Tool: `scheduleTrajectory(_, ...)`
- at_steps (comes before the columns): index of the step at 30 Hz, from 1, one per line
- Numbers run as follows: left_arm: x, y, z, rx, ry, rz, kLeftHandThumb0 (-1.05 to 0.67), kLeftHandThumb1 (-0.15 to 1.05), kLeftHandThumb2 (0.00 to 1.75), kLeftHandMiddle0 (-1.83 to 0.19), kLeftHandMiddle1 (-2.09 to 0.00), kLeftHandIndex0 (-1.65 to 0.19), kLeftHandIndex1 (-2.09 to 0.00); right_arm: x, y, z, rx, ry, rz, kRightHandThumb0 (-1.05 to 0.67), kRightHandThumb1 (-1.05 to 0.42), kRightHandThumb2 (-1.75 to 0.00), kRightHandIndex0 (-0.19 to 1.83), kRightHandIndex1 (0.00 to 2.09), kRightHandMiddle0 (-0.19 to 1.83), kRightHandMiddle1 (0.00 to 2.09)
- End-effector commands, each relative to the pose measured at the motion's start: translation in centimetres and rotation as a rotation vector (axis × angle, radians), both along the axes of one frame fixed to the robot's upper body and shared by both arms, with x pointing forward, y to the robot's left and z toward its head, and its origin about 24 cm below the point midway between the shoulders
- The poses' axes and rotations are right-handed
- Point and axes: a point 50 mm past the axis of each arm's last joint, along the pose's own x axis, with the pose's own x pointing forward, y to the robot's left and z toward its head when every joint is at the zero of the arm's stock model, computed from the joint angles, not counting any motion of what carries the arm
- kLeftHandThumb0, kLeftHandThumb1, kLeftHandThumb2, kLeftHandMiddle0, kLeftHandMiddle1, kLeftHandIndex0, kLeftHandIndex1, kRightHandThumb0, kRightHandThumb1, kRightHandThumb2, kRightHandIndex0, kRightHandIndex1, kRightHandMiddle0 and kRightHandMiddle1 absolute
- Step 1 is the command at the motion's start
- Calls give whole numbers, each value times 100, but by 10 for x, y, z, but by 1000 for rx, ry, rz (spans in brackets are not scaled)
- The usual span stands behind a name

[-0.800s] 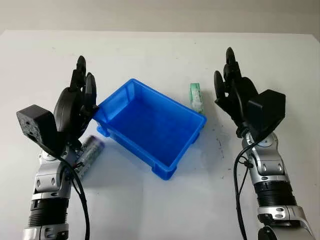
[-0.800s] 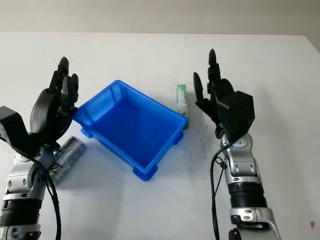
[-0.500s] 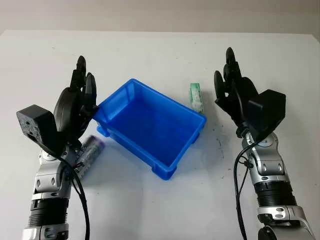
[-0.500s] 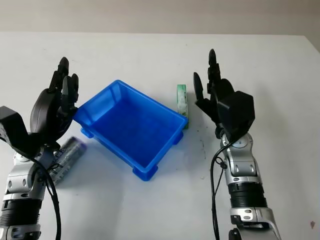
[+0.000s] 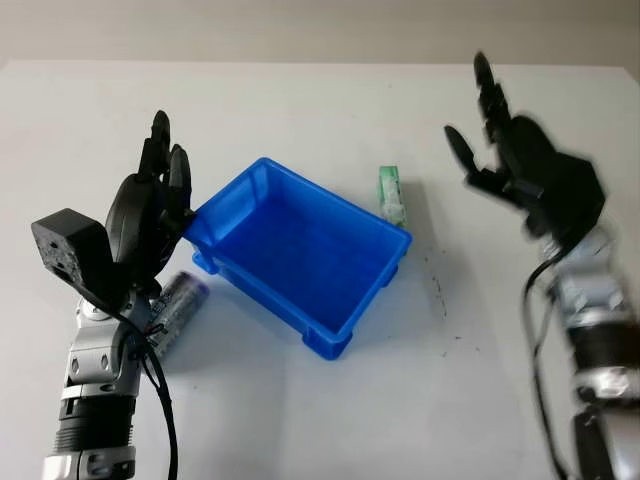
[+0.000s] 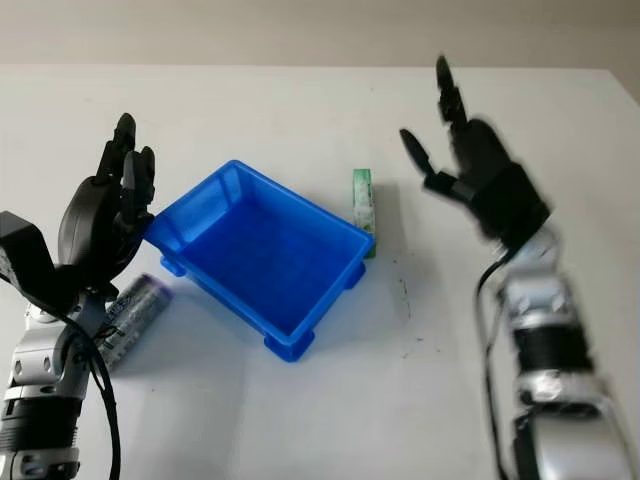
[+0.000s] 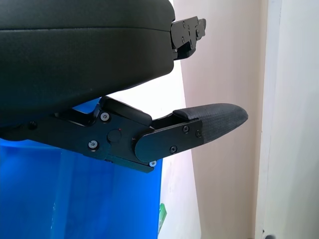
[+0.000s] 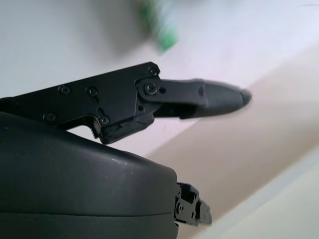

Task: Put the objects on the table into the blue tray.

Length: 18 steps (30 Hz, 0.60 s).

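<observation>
The blue tray (image 5: 262,187) sits in the middle of the white table with nothing in it. A green and white tube (image 5: 391,193) lies just beyond its far right corner, also seen as the green tube (image 8: 158,22) in the right wrist view. A silver and purple can (image 5: 178,304) lies on its side left of the tray. My left hand (image 5: 160,190) is open, held above the can beside the tray's left corner. My right hand (image 5: 495,130) is open, raised to the right of the tube and apart from it.
The table's far edge (image 5: 320,64) meets a beige wall. A few dark marks (image 5: 437,288) dot the tabletop right of the tray. Bare tabletop lies in front of the tray and at the far side.
My right hand has risen and swung farther from me and to the right, away from the tube. The left hand, tray, can and tube are where they were.
</observation>
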Motion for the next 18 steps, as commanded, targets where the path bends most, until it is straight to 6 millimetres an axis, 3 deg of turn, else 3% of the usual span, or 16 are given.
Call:
scheduleTrajectory(1, -1, 3, 6, 14, -21, 5, -76, 105, 69, 19, 0, 19, 0, 2, -4, 28, -171, -53, -12, -73, -92, -6, -14, 5, -16, 3)
scheduleTrajectory(5, -2, 1, 4, 8, -14, 9, -77, 105, 68, 19, 0, 19, 0, 5, -9, 49, -654, -159, -46, -70, -82, -3, -13, 5, -9, 7)
scheduleTrajectory(10, -1, -1, 3, 1, -3, 9, -76, 105, 67, 19, 0, 19, 0, 10, -6, 44, -1089, -226, 5, -66, -83, -5, -10, 6, -7, 8)
scheduleTrajectory(18, 1, -3, 5, 1, 1, -1, -75, 105, 68, 19, 0, 19, 0, 15, 12, 22, -1399, -337, 231, -52, -88, -7, -5, 8, -3, 9)
